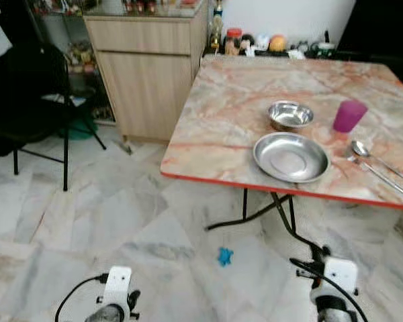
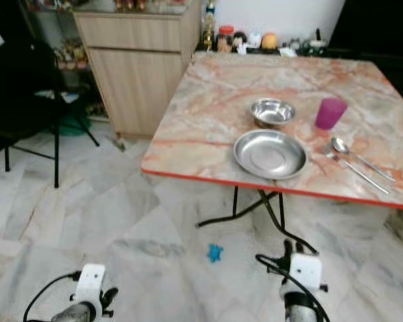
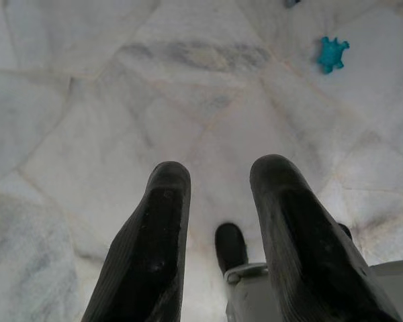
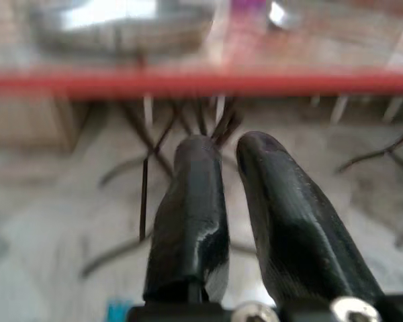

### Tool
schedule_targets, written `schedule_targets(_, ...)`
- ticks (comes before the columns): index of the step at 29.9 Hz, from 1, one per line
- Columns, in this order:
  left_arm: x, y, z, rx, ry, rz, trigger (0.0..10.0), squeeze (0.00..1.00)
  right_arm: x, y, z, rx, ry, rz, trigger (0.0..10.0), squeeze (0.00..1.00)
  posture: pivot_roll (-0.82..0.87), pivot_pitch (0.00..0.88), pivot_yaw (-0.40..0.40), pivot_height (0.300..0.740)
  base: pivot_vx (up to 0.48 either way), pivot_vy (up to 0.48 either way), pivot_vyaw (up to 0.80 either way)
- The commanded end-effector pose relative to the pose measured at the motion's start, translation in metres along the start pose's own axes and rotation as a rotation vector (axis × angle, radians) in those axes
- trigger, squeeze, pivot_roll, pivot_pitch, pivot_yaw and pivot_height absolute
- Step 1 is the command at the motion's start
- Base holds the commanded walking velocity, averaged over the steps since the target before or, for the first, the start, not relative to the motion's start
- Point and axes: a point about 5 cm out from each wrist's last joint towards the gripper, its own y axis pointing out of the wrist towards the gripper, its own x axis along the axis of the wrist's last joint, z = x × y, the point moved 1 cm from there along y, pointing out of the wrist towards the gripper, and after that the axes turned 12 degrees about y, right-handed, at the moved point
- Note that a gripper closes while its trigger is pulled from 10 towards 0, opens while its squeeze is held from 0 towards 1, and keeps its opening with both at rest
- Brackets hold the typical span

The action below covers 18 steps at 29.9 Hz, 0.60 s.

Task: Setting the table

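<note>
A marble-patterned table [image 1: 235, 114] with a red front edge stands ahead on my right. On it lie a round steel plate [image 1: 291, 157], a steel bowl [image 1: 289, 115] behind it, a pink cup [image 1: 349, 116], a spoon [image 1: 360, 149] and a fork [image 1: 383, 178] to the right. Both arms hang low in front of the table, the left arm [image 1: 114, 295] and the right arm [image 1: 336, 282]. My left gripper [image 3: 218, 174] points at the floor, open and empty. My right gripper [image 4: 228, 151] faces the table's red edge, its fingers nearly together with nothing between them.
A wooden cabinet [image 1: 148, 74] stands left of the table, and a black chair [image 1: 33, 100] further left. Black folding table legs [image 1: 282, 215] cross under the table. A small blue toy [image 1: 225, 255] lies on the marble floor. Jars and bottles [image 1: 255, 43] line the table's far edge.
</note>
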Motion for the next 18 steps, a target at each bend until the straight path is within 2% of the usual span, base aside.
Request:
schedule_targets(1,-0.001,0.000,0.002,-0.004,0.030,0.015,10.0,0.00,0.014,0.013,0.004,-0.041,0.043,-0.050,10.0,0.00,-0.06,0.000,-0.006,0.740,0.000,0.000,-0.48)
schedule_targets(5,-0.001,0.000,-0.001,-0.017,0.020,0.021,10.0,0.00,0.028,0.027,0.010,-0.058,0.075,-0.090,10.0,0.00,-0.05,0.000,-0.008,0.740,0.211,0.000,-0.72)
schedule_targets(6,0.000,0.001,-0.003,-0.024,0.019,0.019,10.0,0.00,0.043,0.036,0.014,-0.034,0.053,-0.149,10.0,0.00,-0.05,0.000,-0.015,0.740,0.330,0.000,-0.43)
schedule_targets(10,-0.002,0.000,-0.002,-0.019,0.014,0.023,10.0,0.00,0.068,0.047,0.017,-0.021,0.056,-0.215,10.0,0.00,-0.04,0.000,-0.023,0.740,0.337,0.000,0.00)
schedule_targets(18,-0.014,-0.003,-0.002,-0.019,0.021,0.061,10.0,0.00,0.079,0.055,0.023,-0.028,0.071,-0.221,10.0,0.00,-0.04,0.000,-0.023,0.740,0.338,0.000,0.00)
